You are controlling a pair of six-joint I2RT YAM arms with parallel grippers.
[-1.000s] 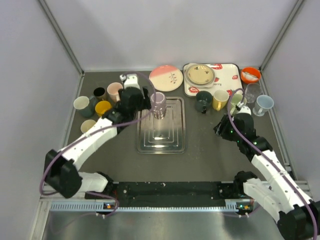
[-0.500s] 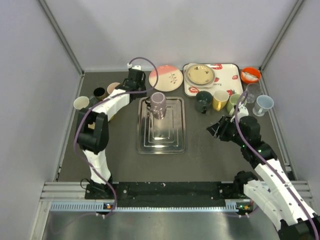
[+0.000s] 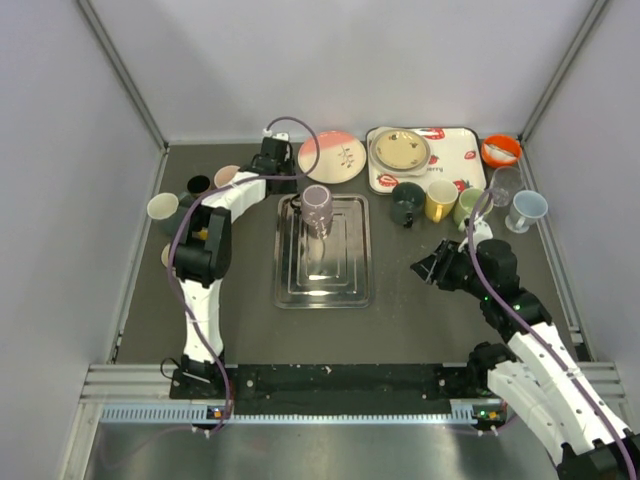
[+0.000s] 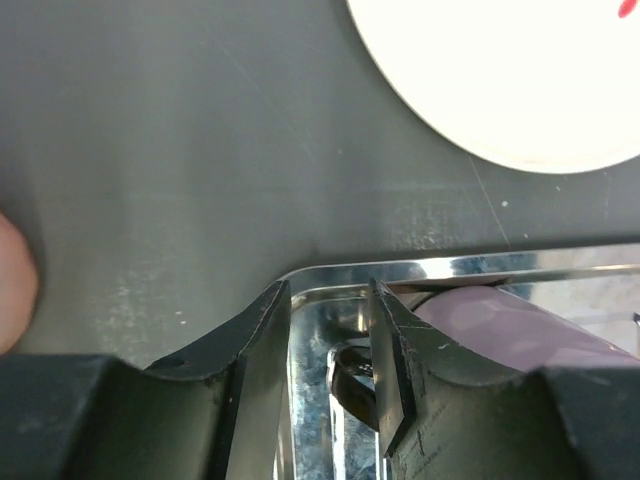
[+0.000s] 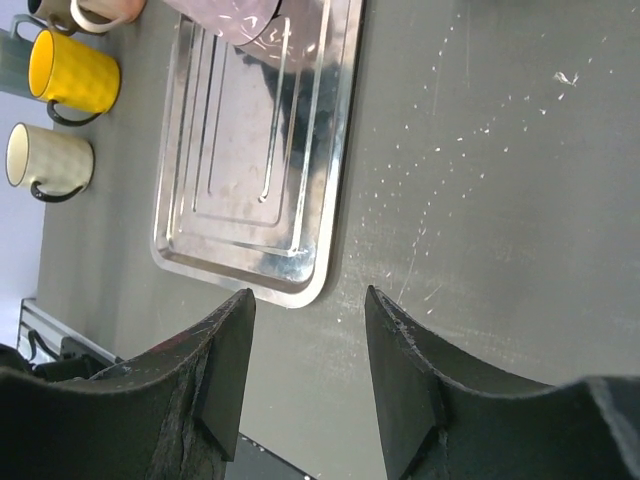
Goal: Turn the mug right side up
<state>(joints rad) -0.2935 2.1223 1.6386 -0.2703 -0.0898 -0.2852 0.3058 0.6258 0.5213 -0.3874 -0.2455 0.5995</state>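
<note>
A pale lilac ceramic mug point(image 3: 317, 208) stands on end at the far end of a rectangular stainless-steel tray point(image 3: 322, 290) that lies in the middle of the dark tabletop point(image 3: 410, 310). From above its top looks like a ring with a darker centre, but whether that is the mouth or the base cannot be told. The left gripper point(image 3: 275, 160) hovers near the far edge of the tabletop, just off the tray's far left corner and beside a round pink-and-white plate point(image 3: 333, 156). In the left wrist view its black fingers point(image 4: 260, 370) stand a narrow gap apart with nothing between them, over the tray's shiny rim, and the lilac mug shows just to the right of them. The right gripper point(image 3: 432, 268) hangs over bare tabletop to the right of the tray, well apart from the mug. In the right wrist view its fingers point(image 5: 400, 370) are moderately parted and empty. Along the far right sit a square strawberry-print tray point(image 3: 445, 150) carrying a tan plate point(image 3: 400, 150), an orange bowl point(image 3: 501, 150), a dark green mug point(image 3: 407, 203), a yellow mug point(image 3: 440, 199) and a light blue cup point(image 3: 529, 208). Near the left edge stand a cream mug point(image 3: 163, 207), a black mug point(image 3: 199, 186) and a pink mug point(image 3: 227, 176).
</note>
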